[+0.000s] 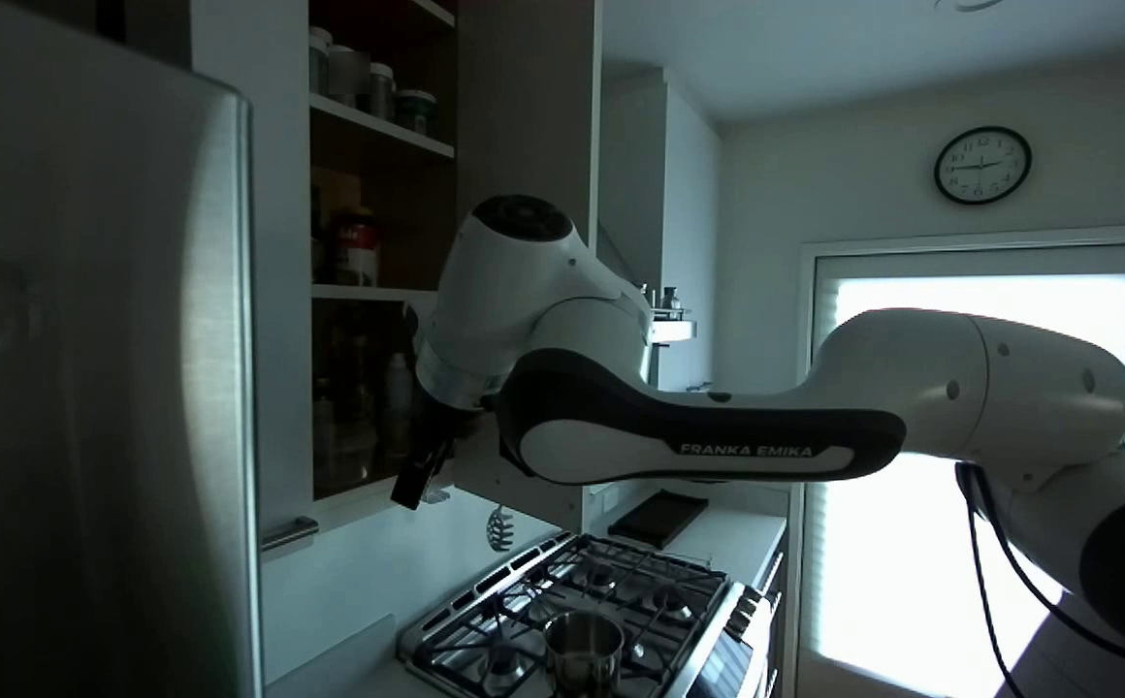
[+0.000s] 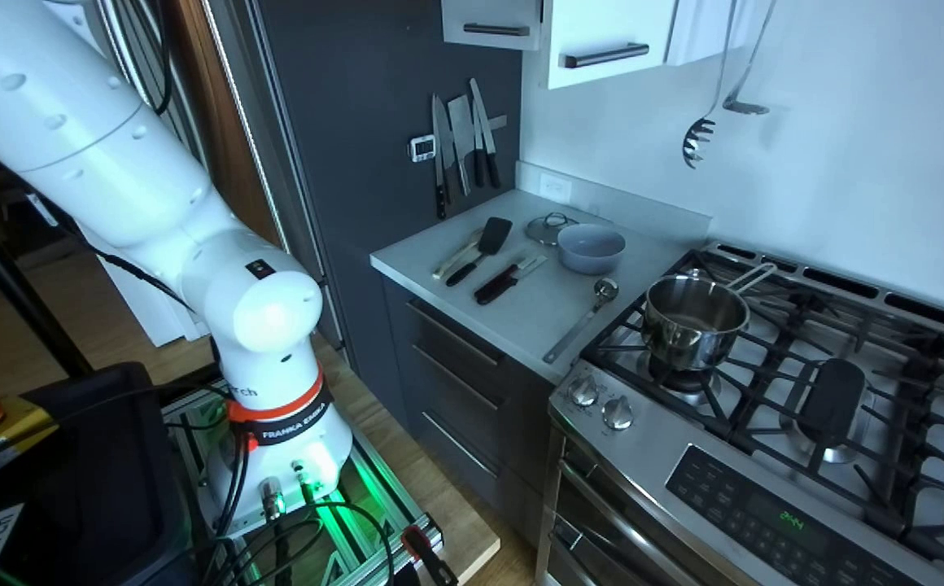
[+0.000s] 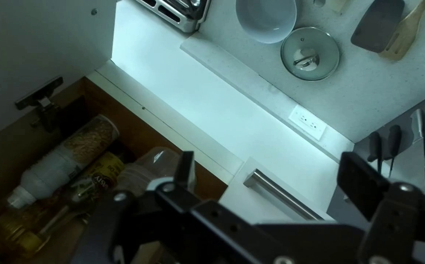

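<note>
gripper [image 3: 271, 170]: spread wide, fingers [image 3: 359, 179] well apart, holds nothing; hangs tilted downward near the open cabinet [image 3: 154, 110]; can't tell the exact gap
handle [image 3: 284, 195]: metal bar, fixed to a closed white door [image 3: 241, 205] next to the opening; sits between the fingers in the wrist view; can't tell how far behind them
cabinet, lower compartment: holds a pale bottle [image 3: 55, 165] with a white cap, a yellow-labelled container [image 3: 106, 168] just beside it, and a clear plastic container [image 3: 154, 165] near a finger in the wrist view; dim, rest hard to read
cabinet, shelves above: carry a red-labelled jar [image 1: 357, 250] on the middle one, small lidded jars [image 1: 380, 92] higher up
open door [image 1: 529, 116]: swung out from the cabinet; shows its metal hinge [image 3: 44, 97] in the wrist view
arm [image 1: 708, 441]: stretches across an exterior view, bends down to the gripper
tabletop [image 2: 537, 309]: carries a grey-blue bowl [image 2: 592, 248], a glass lid [image 2: 552, 228] right beside it, a black spatula [image 2: 490, 242] next to a wooden utensil [image 2: 457, 254], dark-handled tools [image 2: 498, 285], a metal ladle [image 2: 582, 321] near the stove [image 2: 643, 448]
saucepan [image 2: 693, 321]: upright on a stove grate, in both exterior views
dark side panel [image 2: 358, 106]: bears hanging knives [image 2: 442, 146] and a small white timer [image 2: 422, 148]
wall above stove: backs a hanging pasta fork [image 2: 696, 142]
clock [image 1: 982, 165]: high on the wall, well apart from the arm
</note>
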`<state>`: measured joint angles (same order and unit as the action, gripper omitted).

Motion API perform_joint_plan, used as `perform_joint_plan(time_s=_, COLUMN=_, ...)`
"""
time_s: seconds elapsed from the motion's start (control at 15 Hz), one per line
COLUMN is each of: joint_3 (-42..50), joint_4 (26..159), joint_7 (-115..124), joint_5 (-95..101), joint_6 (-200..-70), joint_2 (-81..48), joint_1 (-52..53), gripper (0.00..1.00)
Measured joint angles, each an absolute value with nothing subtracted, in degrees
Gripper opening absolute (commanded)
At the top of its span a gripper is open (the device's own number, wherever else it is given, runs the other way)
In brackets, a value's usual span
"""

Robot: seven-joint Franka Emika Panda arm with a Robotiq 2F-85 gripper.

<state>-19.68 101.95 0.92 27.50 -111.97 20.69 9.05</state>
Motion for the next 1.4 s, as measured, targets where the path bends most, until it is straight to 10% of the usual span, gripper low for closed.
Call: perform_joint_plan(time_s=1.4, joint_3=-15.51, joint_4=84.14, joint_7=-31.47, joint_5=30.63, joint_6=-116.6, joint_2=2.02, joint_1=9.22, gripper=1.0)
